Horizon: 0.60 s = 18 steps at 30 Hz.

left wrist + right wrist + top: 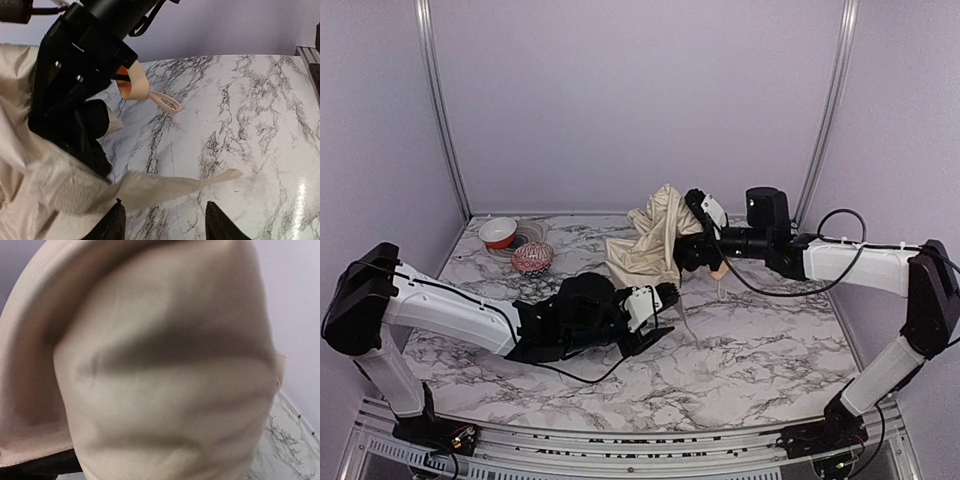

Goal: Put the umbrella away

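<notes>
Right gripper (692, 250) is clamped on the umbrella (650, 240) at the handle end, far centre of the marble table (770, 350). Exact finger contact is buried under fabric. The cream canopy is bunched and loose, not wrapped. It drapes left and down from the right gripper, and its lower edge hangs above the table. The right wrist view is nothing but cream fabric pressed up close, with a sliver of marble at bottom right.

Left gripper (167, 215) sits low, just near-left of the umbrella, jaws apart, nothing between them. In its wrist view bare marble shows in the gap. A narrow fabric tab (200, 182) from the canopy hangs in the air just past the fingertips, pointing right.

The tan handle (132, 82) pokes out beside the right gripper's black body. Its thin loop strap (166, 102) hangs free above the marble.

Far-left corner: a red-and-white bowl (498, 232) and a patterned bowl (532, 258) close together, well apart from the umbrella. Neither gripper is near them.
</notes>
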Available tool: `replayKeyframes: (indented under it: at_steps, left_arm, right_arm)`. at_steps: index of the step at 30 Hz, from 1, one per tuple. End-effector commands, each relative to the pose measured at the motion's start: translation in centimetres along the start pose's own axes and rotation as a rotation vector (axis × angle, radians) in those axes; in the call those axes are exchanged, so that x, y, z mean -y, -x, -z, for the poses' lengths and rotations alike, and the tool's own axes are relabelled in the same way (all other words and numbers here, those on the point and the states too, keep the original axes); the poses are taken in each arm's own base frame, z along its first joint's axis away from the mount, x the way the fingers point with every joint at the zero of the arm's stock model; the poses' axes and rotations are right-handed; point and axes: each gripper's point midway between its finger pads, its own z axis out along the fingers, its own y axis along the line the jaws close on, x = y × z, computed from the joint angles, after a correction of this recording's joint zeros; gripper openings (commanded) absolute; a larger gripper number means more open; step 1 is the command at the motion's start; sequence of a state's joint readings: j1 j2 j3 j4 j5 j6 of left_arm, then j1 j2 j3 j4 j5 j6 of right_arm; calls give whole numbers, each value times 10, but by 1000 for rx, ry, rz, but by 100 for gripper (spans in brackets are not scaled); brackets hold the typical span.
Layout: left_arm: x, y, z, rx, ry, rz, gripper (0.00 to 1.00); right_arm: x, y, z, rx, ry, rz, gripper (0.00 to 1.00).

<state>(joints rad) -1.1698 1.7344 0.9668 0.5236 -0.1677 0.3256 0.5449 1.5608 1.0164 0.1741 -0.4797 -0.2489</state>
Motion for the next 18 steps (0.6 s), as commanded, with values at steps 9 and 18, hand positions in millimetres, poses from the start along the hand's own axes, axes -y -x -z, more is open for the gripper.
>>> replayKeyframes:
  at_steps: [9, 18]
  left_arm:
    - [27, 17, 104, 192, -325, -20, 67]
    - [-4, 64, 41, 385, -187, 161, 86]
  right_arm:
    - [-16, 114, 61, 274, 128, 333, 2]
    - [-9, 132, 67, 301, 81, 297, 1]
